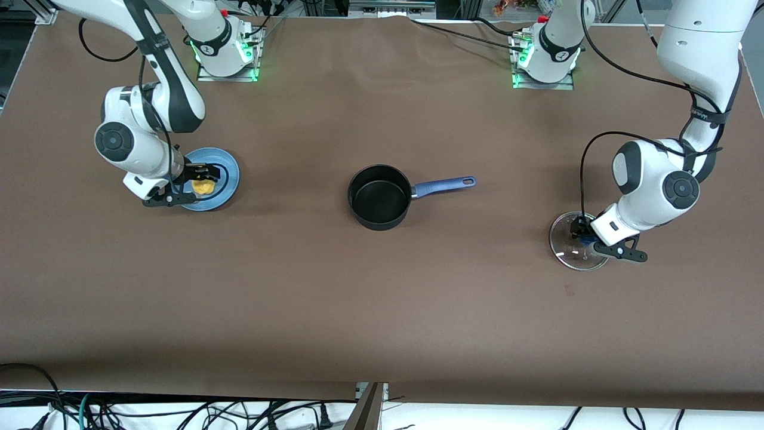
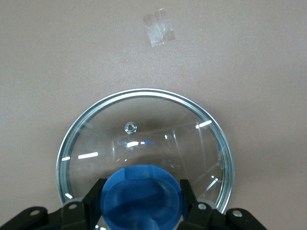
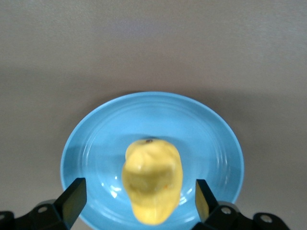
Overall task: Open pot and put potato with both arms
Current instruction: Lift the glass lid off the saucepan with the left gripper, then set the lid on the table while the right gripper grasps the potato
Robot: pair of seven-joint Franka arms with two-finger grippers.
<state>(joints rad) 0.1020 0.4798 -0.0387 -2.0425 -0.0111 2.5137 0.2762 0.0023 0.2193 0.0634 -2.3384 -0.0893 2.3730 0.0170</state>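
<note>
The black pot (image 1: 379,197) stands uncovered mid-table, its blue handle (image 1: 444,185) pointing toward the left arm's end. The yellow potato (image 1: 203,187) lies on a blue plate (image 1: 224,164) toward the right arm's end. My right gripper (image 1: 202,179) is low over the plate and open. In the right wrist view its fingers (image 3: 74,199) stand apart on either side of the potato (image 3: 152,179), with gaps. My left gripper (image 1: 580,232) is shut on the blue knob (image 2: 141,191) of the glass lid (image 2: 144,124). The lid (image 1: 567,245) sits low at the table toward the left arm's end.
The brown table cover (image 1: 382,310) runs wide between pot, plate and lid. A small patch of clear tape (image 2: 159,27) lies on it near the lid. The arm bases (image 1: 227,54) stand along the table edge farthest from the front camera.
</note>
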